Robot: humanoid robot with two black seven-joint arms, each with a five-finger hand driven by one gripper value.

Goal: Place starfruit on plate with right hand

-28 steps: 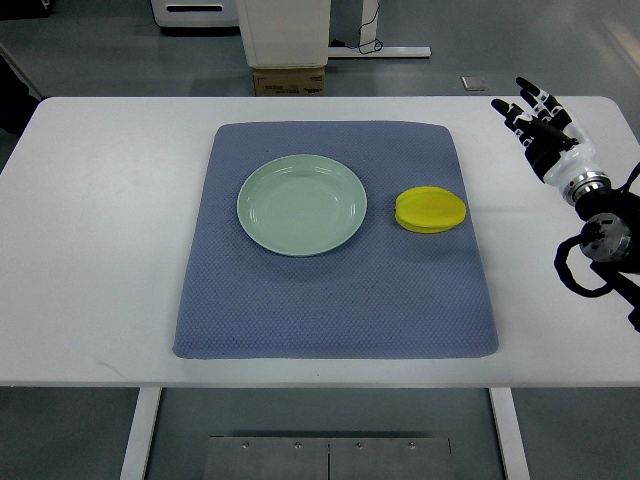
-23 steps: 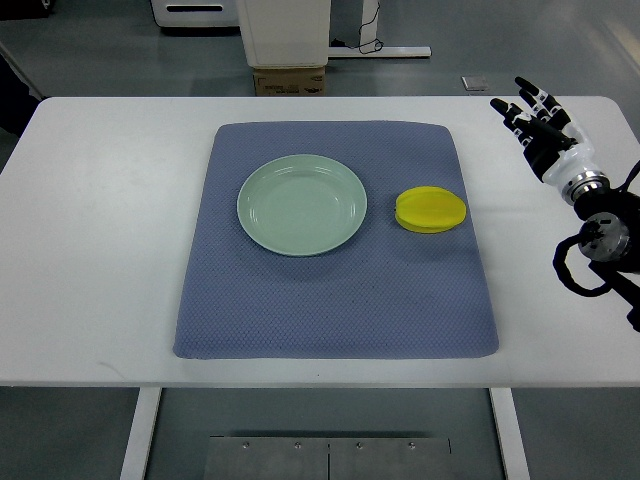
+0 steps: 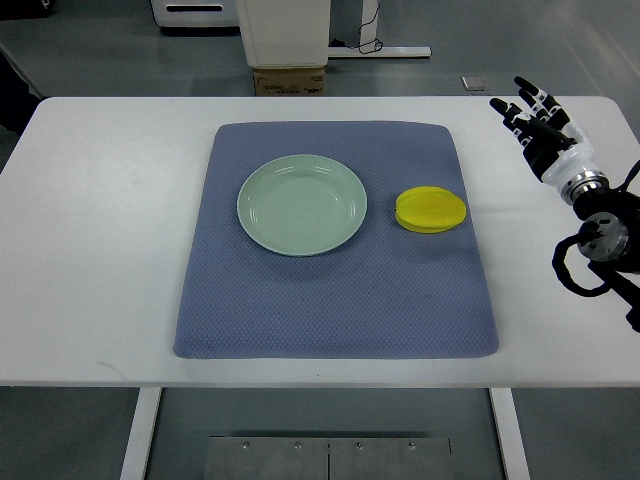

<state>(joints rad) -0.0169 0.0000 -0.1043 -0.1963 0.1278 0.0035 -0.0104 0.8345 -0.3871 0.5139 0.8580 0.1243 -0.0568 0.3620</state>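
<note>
Place: probably a lab | white table (image 3: 100, 250), grey floor (image 3: 100, 50), equipment bases (image 3: 195, 15), cardboard box (image 3: 290, 82)

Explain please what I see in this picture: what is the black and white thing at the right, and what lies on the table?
One camera looks steeply down from the robot's own side. The black and white thing is the robot's right hand, its fingers spread and holding nothing, above the white table. A blue-grey cloth mat lies on the table. On the mat rest an empty pale green round plate and, right of it and apart from it, a yellow starfruit. The left arm is out of view.
</note>
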